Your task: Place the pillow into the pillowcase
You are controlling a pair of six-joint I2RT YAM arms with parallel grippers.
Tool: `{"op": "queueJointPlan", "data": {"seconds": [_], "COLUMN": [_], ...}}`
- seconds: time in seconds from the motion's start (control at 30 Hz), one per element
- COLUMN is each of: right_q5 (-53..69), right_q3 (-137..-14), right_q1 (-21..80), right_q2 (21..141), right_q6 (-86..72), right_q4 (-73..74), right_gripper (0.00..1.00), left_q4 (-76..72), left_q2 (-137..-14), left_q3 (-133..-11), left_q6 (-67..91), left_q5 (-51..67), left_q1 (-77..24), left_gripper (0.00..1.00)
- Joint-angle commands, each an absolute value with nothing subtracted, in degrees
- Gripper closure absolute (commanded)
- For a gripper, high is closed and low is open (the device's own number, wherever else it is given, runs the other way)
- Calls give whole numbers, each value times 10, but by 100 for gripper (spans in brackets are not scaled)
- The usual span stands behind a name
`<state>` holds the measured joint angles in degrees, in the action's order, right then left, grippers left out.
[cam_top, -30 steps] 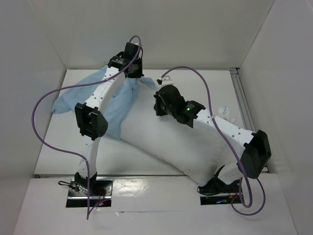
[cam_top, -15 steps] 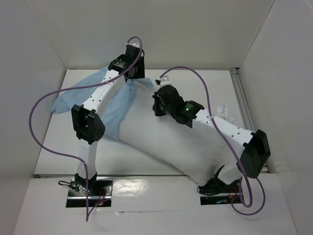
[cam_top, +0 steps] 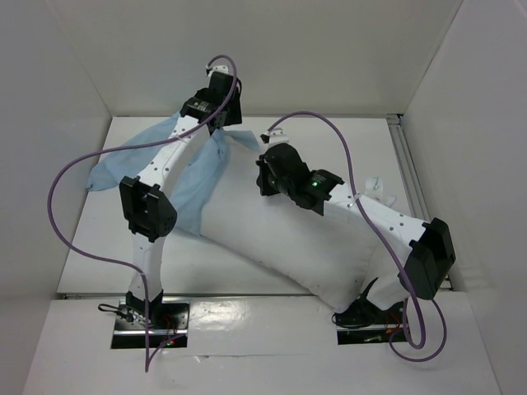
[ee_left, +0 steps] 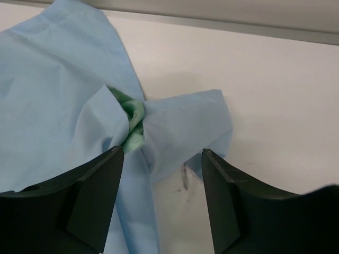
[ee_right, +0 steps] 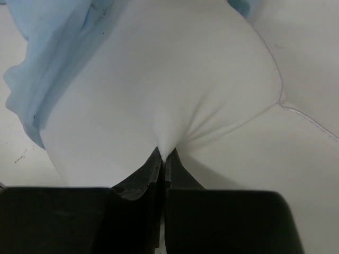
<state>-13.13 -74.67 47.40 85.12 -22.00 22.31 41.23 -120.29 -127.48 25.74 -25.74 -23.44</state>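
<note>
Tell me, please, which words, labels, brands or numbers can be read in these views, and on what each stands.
None can be read.
The small white tag near the pillow in the top view is too small to read.
The pillowcase shows no print in the left wrist view.

Bright, even overhead light; white walls (cam_top: 288,58) and surface (cam_top: 99,243) near washed out. Glare streaks on glossy front ledge (cam_top: 247,317). Shadows soft, faint. Wrist views: left hand (ee_left: 161,152) and right hand (ee_right: 163,156) dark, slightly soft (very close to lens); cloth (ee_left: 53,79) crisp.
</note>
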Motion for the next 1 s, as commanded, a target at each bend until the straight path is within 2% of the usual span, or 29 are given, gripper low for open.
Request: {"op": "queueJointPlan", "data": {"seconds": [0.0,0.13,0.7,0.83,0.87,0.97], "right_q5": [-124,-129,-129,-129,-129,-129], "right_q3": [-778,-778,-779,-779,-779,-779], "right_q1": [486,486,486,486,486,486], "right_q2": [851,851,856,856,856,856], "right_q6": [-219,-219,-214,-214,-214,-214], "right_q4": [206,206,211,211,211,211], "right_gripper": [100,100,100,100,100,100], "left_q4": [425,425,425,425,425,425], "left_q2": [-1237,-1237,-1259,-1265,-1265,-1260], "left_q3": [-1316,-1309,-1287,-1287,-1292,-1292], "left_q6": [265,272,260,249,249,249], "left_q5": [-266,-266,-318,-283,-283,-265], "left_q1": [-230,-230,-230,-230,-230,-230], "left_gripper": [28,31,29,45,58,87]}}
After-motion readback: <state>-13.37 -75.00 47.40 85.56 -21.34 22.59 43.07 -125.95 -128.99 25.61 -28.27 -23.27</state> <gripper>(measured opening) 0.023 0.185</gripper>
